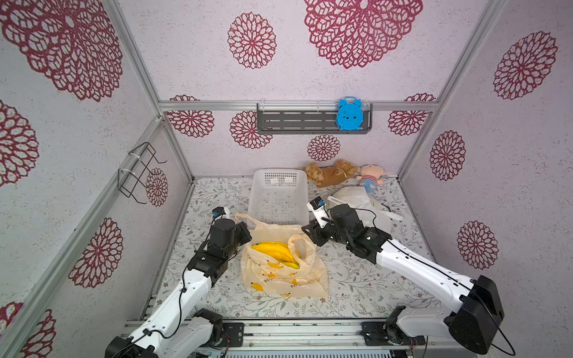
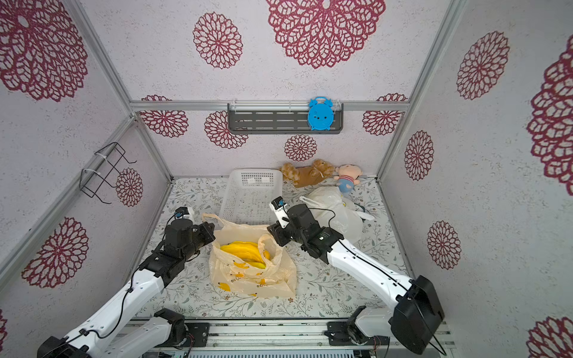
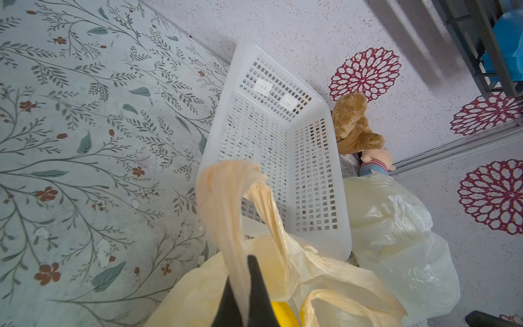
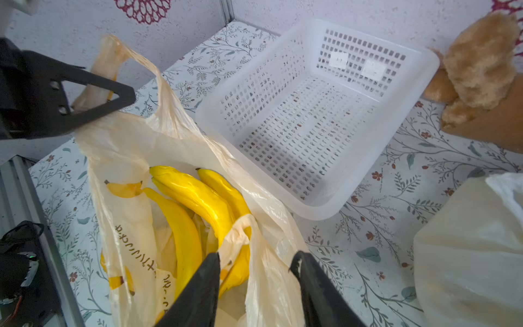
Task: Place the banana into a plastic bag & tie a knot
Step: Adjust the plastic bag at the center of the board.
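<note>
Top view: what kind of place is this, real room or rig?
Probably a staged robot test cell, not a real room: an aluminium frame holds wallpapered panels, a robot base rail runs along the front, and props (white basket, teddy bear) sit inside.

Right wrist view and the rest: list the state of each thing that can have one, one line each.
Banana bag: open, untied.
Bananas: inside the bag.
Left claw: shut on one bag handle.
Right claw: open, its fingers either side of the other handle.
Basket: upright, empty.
White bag: crumpled, beside the basket.
</note>
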Tool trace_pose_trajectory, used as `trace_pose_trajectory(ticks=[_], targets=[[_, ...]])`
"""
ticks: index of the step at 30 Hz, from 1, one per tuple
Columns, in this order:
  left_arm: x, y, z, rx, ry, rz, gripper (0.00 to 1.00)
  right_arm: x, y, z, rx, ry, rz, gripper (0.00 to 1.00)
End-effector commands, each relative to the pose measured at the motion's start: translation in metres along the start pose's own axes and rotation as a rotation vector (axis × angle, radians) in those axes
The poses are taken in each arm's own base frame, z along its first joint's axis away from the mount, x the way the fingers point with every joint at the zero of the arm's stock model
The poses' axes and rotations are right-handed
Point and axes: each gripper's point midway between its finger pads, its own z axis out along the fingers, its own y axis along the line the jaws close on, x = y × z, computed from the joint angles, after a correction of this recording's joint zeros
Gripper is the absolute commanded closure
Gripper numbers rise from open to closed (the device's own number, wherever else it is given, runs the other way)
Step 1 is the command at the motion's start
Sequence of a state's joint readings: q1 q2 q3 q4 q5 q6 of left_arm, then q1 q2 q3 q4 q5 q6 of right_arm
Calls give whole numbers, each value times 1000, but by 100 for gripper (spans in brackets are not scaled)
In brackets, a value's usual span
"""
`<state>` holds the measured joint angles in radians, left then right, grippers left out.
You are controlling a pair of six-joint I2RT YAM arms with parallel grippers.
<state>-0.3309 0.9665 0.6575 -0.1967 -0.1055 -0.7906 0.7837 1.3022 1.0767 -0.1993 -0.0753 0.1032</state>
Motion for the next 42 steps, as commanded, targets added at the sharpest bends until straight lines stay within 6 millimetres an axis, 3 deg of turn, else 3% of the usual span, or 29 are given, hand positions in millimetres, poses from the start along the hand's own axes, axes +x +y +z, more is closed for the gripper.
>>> trace_pose_trajectory(ticks=[1,3,11,16,22,27,31,35,36,40,42], targets=[[-2,2,1,-1,-4,9,100,-13,30,-7,-62,-6,-96,51],[-1,2,2,-3,-2,11,100,-6,43,0,-67,41,-150,51],[4,7,6,-15,11,10,100,34,52,45,-18,317,-314,49],[5,10,7,-19,13,9,100,67,45,72,15,498,-363,52],[8,16,9,-24,21,3,100,98,47,87,-11,627,-325,58],[9,19,9,-18,21,-6,100,107,25,98,89,663,-290,59],[9,19,10,-11,22,-11,100,112,10,101,169,699,-301,55],[10,18,11,-2,24,-13,100,119,10,103,166,728,-294,49],[10,18,11,0,22,-15,100,120,11,103,163,731,-290,54],[10,17,13,1,28,-17,100,115,13,103,154,717,-284,93],[9,17,12,2,25,-17,100,100,15,100,151,666,-270,100]])
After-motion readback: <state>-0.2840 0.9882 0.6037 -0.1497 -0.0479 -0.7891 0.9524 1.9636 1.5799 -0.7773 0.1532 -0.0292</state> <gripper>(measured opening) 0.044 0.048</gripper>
